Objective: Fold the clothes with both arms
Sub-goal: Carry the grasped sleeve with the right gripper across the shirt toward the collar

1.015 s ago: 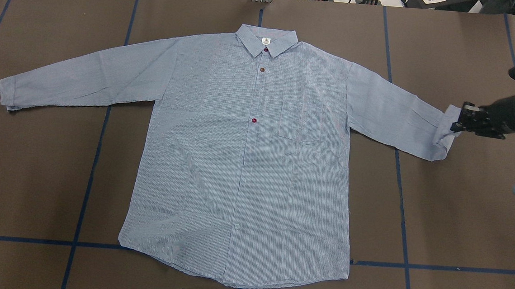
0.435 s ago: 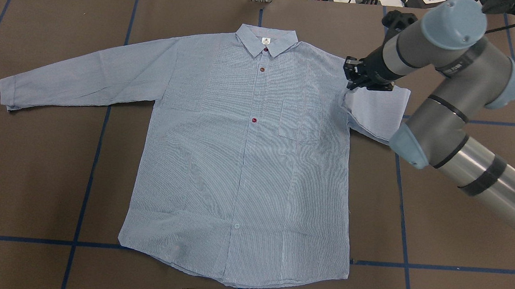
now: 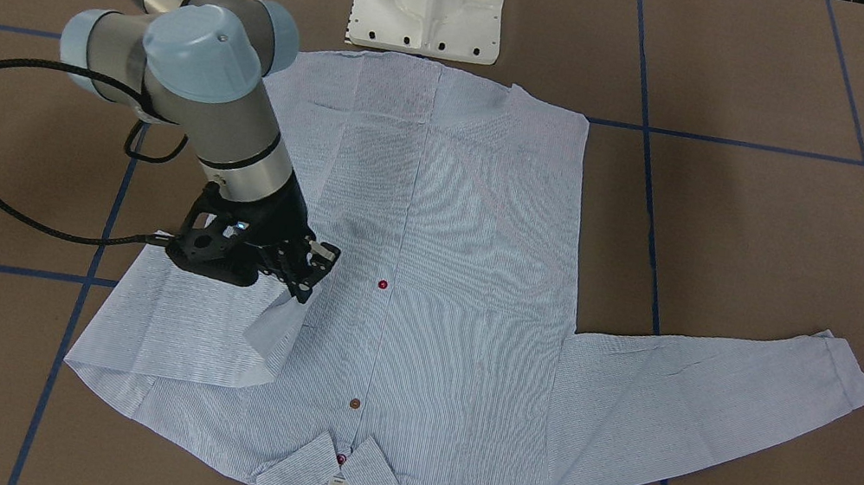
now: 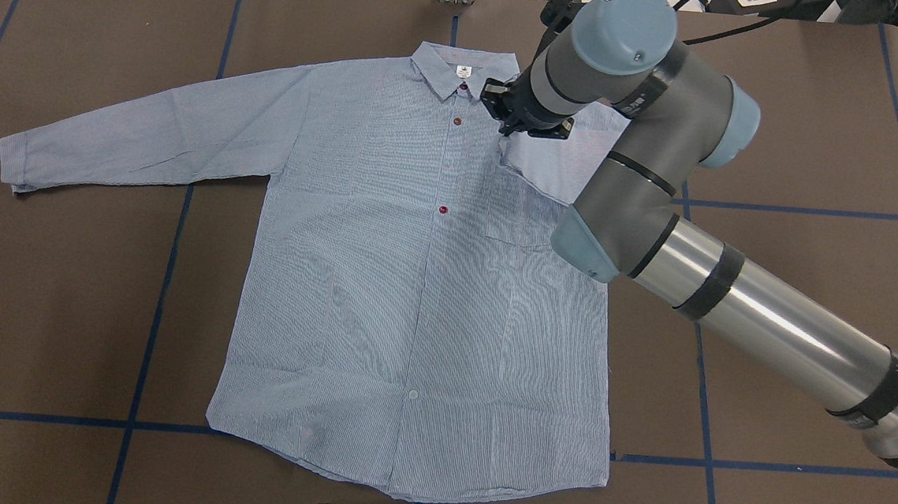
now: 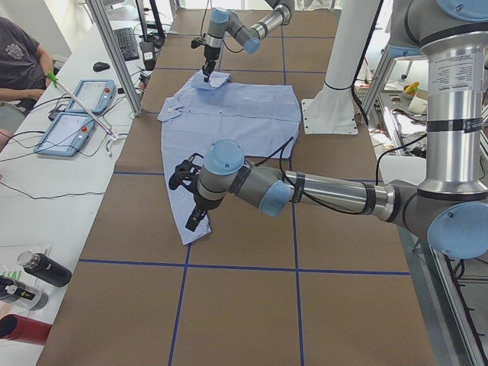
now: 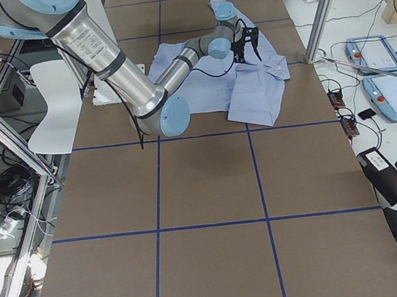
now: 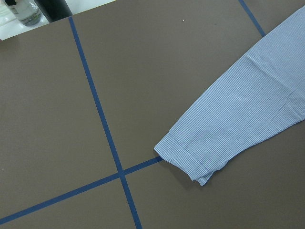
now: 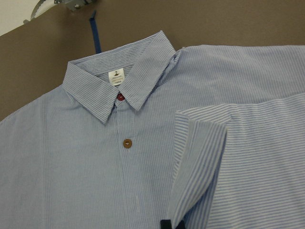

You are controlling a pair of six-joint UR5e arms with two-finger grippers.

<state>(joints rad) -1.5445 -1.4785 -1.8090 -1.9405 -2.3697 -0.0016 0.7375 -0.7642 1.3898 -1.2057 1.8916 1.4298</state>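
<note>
The shirt (image 4: 415, 281) is laid flat, front up, in the middle of the brown table (image 4: 819, 151), with the collar (image 4: 462, 71) on the side away from the robot. The left sleeve (image 4: 149, 136) is stretched straight out sideways, and the left cuff (image 7: 186, 160) is flat on the table right beside a crossing of the blue tape lines (image 7: 102, 129). The right sleeve (image 4: 554, 168) is doubled over the chest. Its right cuff (image 8: 200, 152) is pinched between the pressed-together fingers of the right gripper (image 4: 510, 126) and held slightly raised, just beside the button row and below the collar. The chest pocket (image 4: 522, 229) is partly hidden by the right arm (image 4: 643, 186). The left gripper (image 5: 194, 221) is only caught from the side view, high above the left cuff, and it's spread wide open.
</note>
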